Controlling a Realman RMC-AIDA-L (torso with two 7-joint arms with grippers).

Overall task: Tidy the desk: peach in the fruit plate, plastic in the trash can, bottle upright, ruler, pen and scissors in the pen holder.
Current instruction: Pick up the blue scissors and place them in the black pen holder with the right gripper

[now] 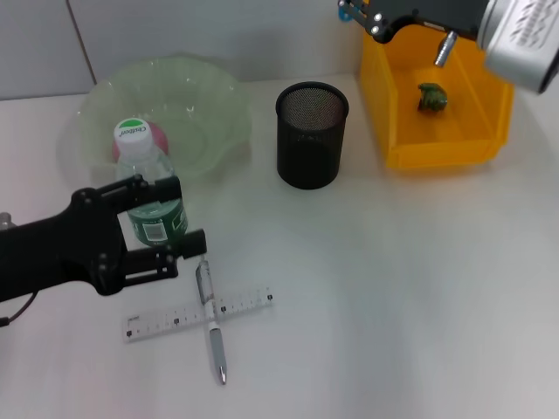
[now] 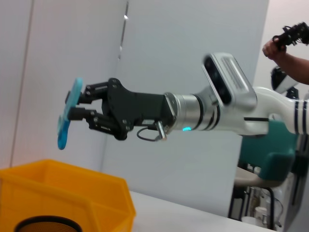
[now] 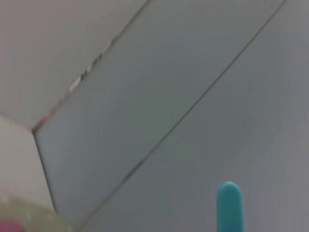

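A clear bottle (image 1: 153,209) with a green cap stands upright near the table's left front, and my left gripper (image 1: 188,212) is shut on its body. Behind it the pink peach (image 1: 116,150) lies in the green glass fruit plate (image 1: 205,113), partly hidden by the bottle. High over the yellow trash can (image 1: 437,144), my right gripper (image 2: 79,108) is shut on the blue scissors (image 2: 67,113). Crumpled green plastic (image 1: 431,97) lies in the can. The silver pen (image 1: 212,323) lies across the white ruler (image 1: 175,319). The black mesh pen holder (image 1: 312,135) stands mid-table.
The trash can (image 2: 72,193) stands just right of the pen holder, whose rim (image 2: 43,224) shows in the left wrist view. A wall rises behind the table. A person's arm (image 2: 289,55) shows far off behind the right arm.
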